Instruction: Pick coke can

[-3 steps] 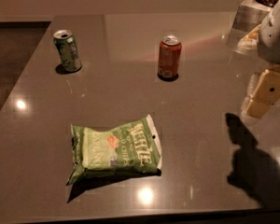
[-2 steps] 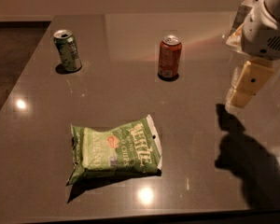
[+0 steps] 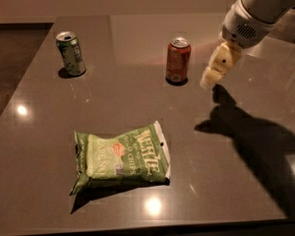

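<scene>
- Orange-red coke can (image 3: 178, 60) stands upright on the dark table (image 3: 137, 100), far of centre and clear of everything else.
- Your gripper (image 3: 210, 78) hangs just right of the can, near it but apart, tips slanting down toward the table.
- Its jaws are apart.
- You look to be in the approach step: nothing is grasped yet.
- Next, you likely need to move left at the can's mid-height, set the jaws around its sides, close on it without tipping it, then lift.
- Count: two cans, the coke can and a green can (image 3: 71, 53) at far left; one green chip bag (image 3: 122, 157) near, left of centre; one gripper.
</scene>
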Tool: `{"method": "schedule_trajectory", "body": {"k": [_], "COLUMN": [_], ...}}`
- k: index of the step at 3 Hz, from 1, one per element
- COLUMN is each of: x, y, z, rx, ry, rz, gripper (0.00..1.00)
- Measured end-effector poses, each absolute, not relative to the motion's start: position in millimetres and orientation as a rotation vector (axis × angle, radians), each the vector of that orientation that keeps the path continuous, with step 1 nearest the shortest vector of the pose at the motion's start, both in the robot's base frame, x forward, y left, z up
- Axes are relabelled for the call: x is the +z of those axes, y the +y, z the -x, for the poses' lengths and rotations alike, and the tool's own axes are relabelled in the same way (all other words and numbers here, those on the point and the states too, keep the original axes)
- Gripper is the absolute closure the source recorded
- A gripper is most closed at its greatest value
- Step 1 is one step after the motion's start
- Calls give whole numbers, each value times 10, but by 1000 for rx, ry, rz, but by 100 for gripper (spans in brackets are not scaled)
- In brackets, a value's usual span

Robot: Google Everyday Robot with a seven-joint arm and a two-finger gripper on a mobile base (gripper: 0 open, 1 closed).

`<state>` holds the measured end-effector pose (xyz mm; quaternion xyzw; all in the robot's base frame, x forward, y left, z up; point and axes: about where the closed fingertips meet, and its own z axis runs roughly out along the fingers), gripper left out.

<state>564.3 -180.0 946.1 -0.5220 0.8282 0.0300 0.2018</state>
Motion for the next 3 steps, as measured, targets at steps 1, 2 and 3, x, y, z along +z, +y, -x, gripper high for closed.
{"method": "schedule_trajectory", "body": {"k": [1,2,3], "x": [9394,9416,9435], "y": [-1613,-1508,-1359], "z": [-6055,-6294,-6437], "rx": [183,255,320], "ry": [2285,2248,2211], "rz": [1328,1263,1249], "gripper": [0,0,0]}}
